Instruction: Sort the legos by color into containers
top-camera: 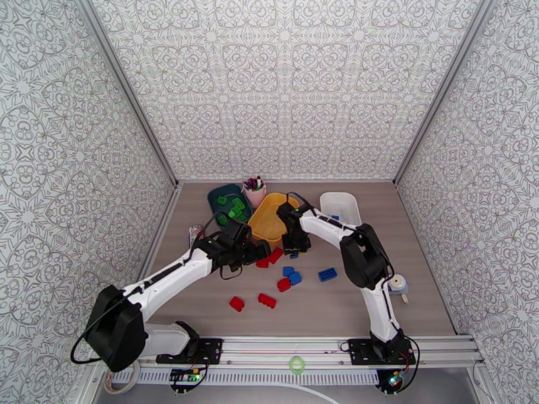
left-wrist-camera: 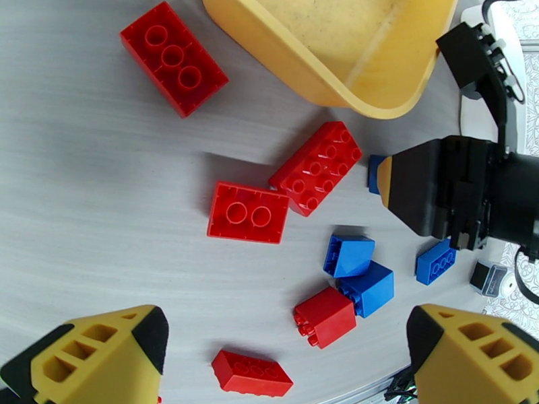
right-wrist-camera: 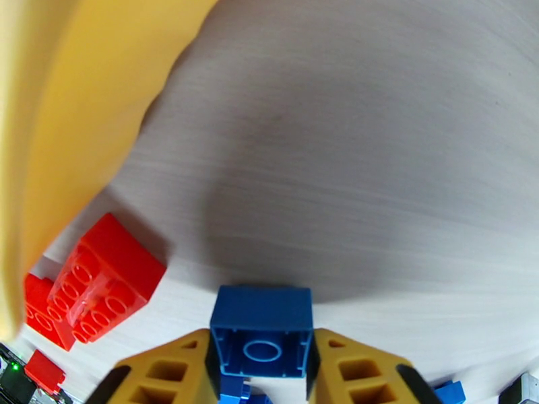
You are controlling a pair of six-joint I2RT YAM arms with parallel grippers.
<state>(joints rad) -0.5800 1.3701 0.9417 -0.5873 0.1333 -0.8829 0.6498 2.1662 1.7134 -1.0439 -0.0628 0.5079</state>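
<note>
Right wrist view shows the right end effector (right-wrist-camera: 261, 372) pinching a blue lego (right-wrist-camera: 261, 331) just beside the yellow tray (right-wrist-camera: 67, 95); keep the grip firm, raise it clear of the nearby red legos (right-wrist-camera: 101, 284), and carry it toward the white tray (top-camera: 343, 205), while the left end effector (left-wrist-camera: 286, 355) hovers spread.

Bright even light, soft shadows, fisheye wrist views

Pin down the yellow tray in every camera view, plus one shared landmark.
Top external: yellow tray near the picture's centre.
Left wrist: yellow tray along the top edge, right of centre.
Right wrist: its blurred wall down the left edge.
Shared landmark: the red brick lying just outside its wall.
</note>
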